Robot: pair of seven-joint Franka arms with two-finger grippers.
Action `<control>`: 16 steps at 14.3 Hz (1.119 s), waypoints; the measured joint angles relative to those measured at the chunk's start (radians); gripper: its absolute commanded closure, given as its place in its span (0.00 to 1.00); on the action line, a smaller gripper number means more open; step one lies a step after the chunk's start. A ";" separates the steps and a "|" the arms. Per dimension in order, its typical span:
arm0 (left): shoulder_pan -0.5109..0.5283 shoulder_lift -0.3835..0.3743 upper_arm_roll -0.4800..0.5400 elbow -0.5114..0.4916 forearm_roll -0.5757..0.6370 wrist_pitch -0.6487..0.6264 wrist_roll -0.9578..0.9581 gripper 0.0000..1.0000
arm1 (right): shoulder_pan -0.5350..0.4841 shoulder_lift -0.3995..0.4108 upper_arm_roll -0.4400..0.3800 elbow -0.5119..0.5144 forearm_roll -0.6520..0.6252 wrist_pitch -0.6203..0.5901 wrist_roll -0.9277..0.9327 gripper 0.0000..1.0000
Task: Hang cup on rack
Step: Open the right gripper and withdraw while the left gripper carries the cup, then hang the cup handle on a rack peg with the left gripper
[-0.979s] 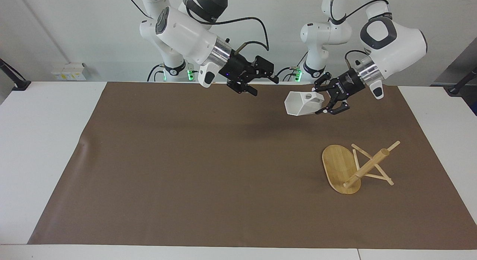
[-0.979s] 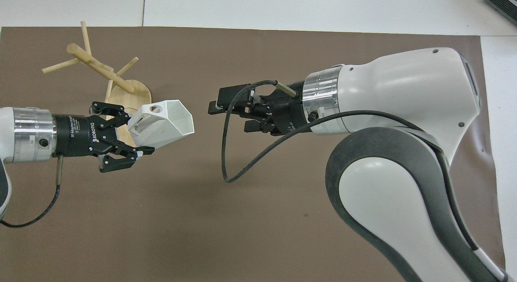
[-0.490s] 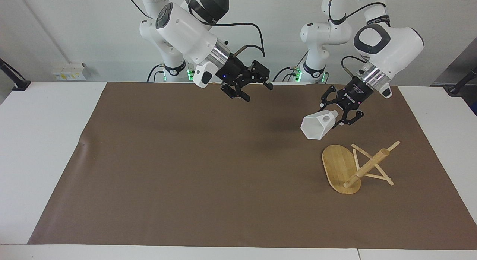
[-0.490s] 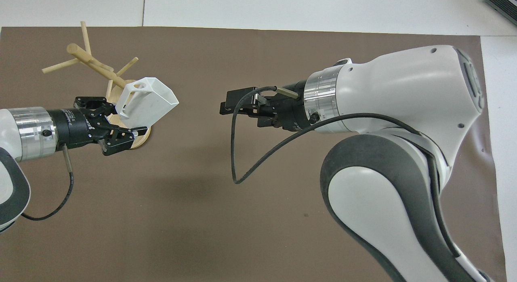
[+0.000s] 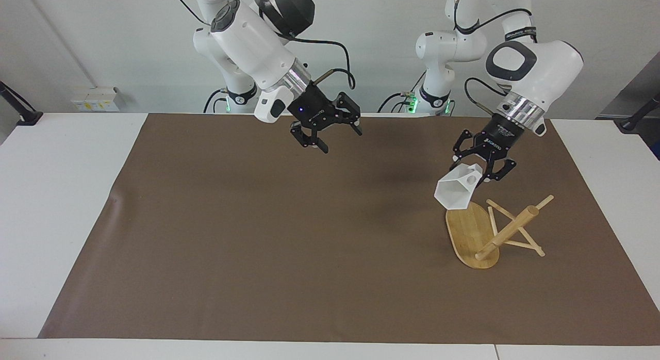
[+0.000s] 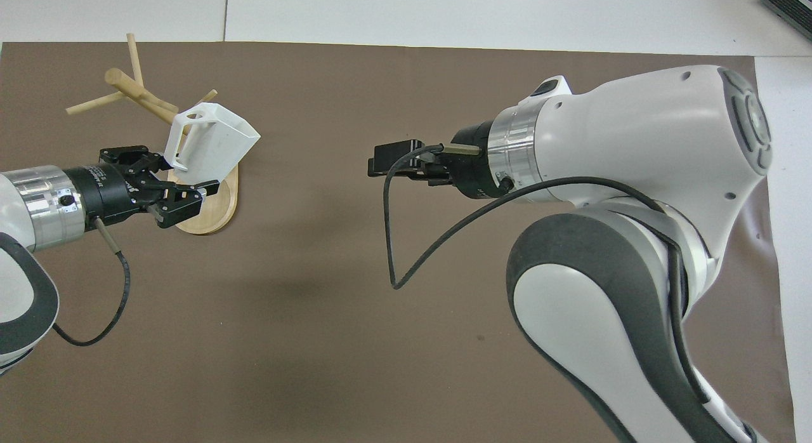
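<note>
Since a second ago the left gripper (image 5: pixel 477 170) has carried the cup (image 5: pixel 456 190) away from the robots' end of the mat and down, so the cup now hangs in the air close to the rack. Its fingers are clamped on the cup at the handle end, with the round hole in the handle turned upward and the open mouth tipped down and toward the middle of the table. In the overhead view the cup (image 6: pixel 209 141) covers part of the rack (image 6: pixel 152 106) and its pegs, with the left gripper (image 6: pixel 174 186) beside the base. That rack stands on the brown mat (image 5: pixel 258 236) toward the left arm's end of the table. Meanwhile the right gripper (image 5: pixel 330 133) has drawn back and lowered a little; it hangs over the mat near the robots' edge, fingers spread and holding nothing.
</note>
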 measured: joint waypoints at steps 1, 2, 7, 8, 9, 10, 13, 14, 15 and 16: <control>-0.009 0.011 0.000 0.000 0.000 0.029 -0.020 1.00 | 0.000 0.000 -0.005 0.000 -0.040 0.000 -0.010 0.00; -0.019 0.021 -0.001 0.000 0.000 0.054 -0.039 1.00 | 0.000 0.000 -0.010 0.000 -0.075 0.000 -0.016 0.00; -0.034 0.045 -0.001 0.000 0.000 0.130 -0.130 1.00 | -0.001 0.000 -0.074 0.000 -0.138 0.000 -0.071 0.00; -0.034 0.046 -0.001 0.000 0.000 0.135 -0.141 1.00 | -0.001 0.000 -0.090 0.000 -0.138 0.000 -0.102 0.00; -0.034 0.046 0.000 0.000 0.000 0.139 -0.149 1.00 | -0.001 -0.001 -0.107 0.000 -0.138 0.000 -0.128 0.00; -0.034 0.046 0.001 0.000 0.000 0.142 -0.155 1.00 | -0.002 -0.001 -0.126 0.000 -0.139 0.000 -0.149 0.00; -0.034 0.052 0.002 0.000 0.000 0.160 -0.171 1.00 | -0.005 -0.001 -0.175 0.000 -0.177 0.000 -0.177 0.00; -0.034 0.057 0.001 0.000 0.000 0.169 -0.175 1.00 | -0.005 -0.001 -0.189 0.000 -0.188 0.000 -0.177 0.00; -0.034 0.063 0.000 0.000 0.000 0.182 -0.180 1.00 | -0.005 -0.002 -0.206 0.000 -0.201 0.000 -0.181 0.00; -0.034 0.069 0.000 0.000 0.000 0.191 -0.183 1.00 | -0.006 -0.003 -0.224 0.000 -0.207 0.000 -0.203 0.00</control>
